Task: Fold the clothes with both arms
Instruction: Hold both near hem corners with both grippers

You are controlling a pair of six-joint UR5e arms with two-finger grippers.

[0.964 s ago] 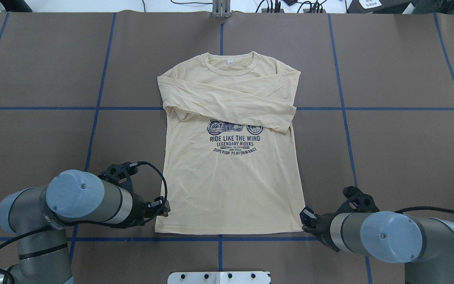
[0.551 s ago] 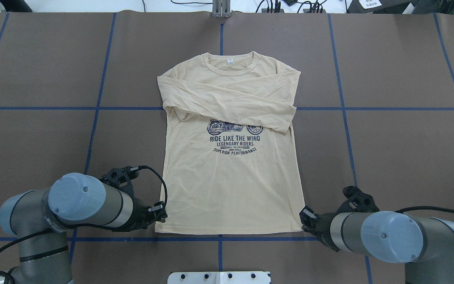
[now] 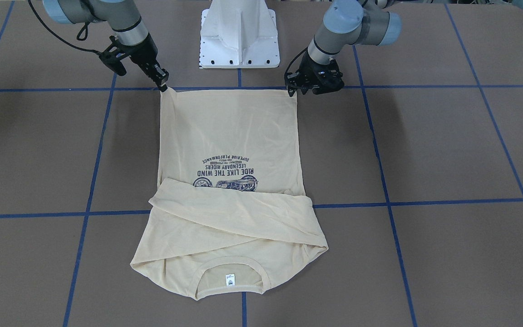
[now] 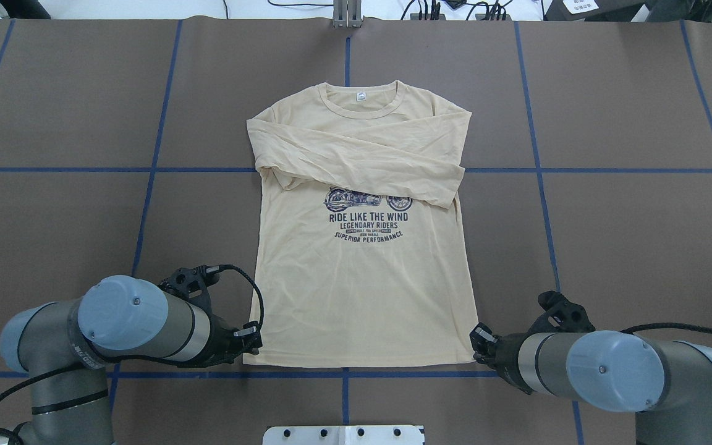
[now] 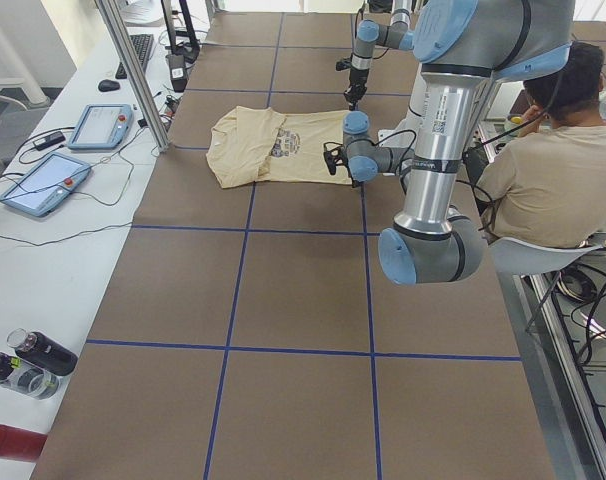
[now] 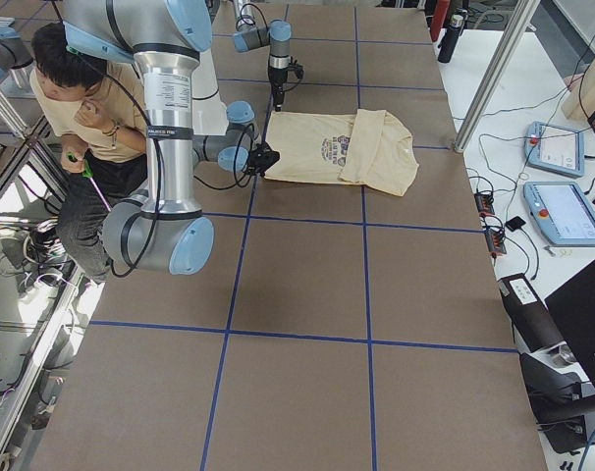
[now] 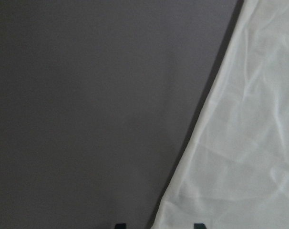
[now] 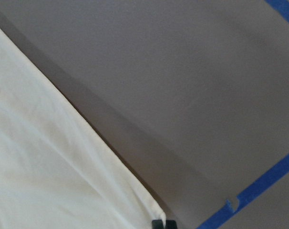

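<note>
One pale cream-yellow long-sleeved T-shirt point(image 4: 362, 296) of thin fabric lies flat and print-up in the middle of the table, with its collar on the far side from the robot and its hem on the near side. Both sleeves are folded across the chest, one over the other, just above the navy motorcycle print point(image 4: 368, 201). At the hem's right corner the black two-finger right gripper point(image 3: 164, 85) has its fingertips pressed together on the fabric, and that corner stands up in a small peak. At the hem's left corner the black left gripper point(image 3: 292, 88) sits low with its fingers spread; in its wrist view the T-shirt's side edge runs between the two tips. Underneath is a brown-covered table point(image 4: 628, 247) crossed by blue tape lines point(image 4: 535, 170), with a white pedestal base point(image 3: 239, 36) at the near edge between the arms
</note>
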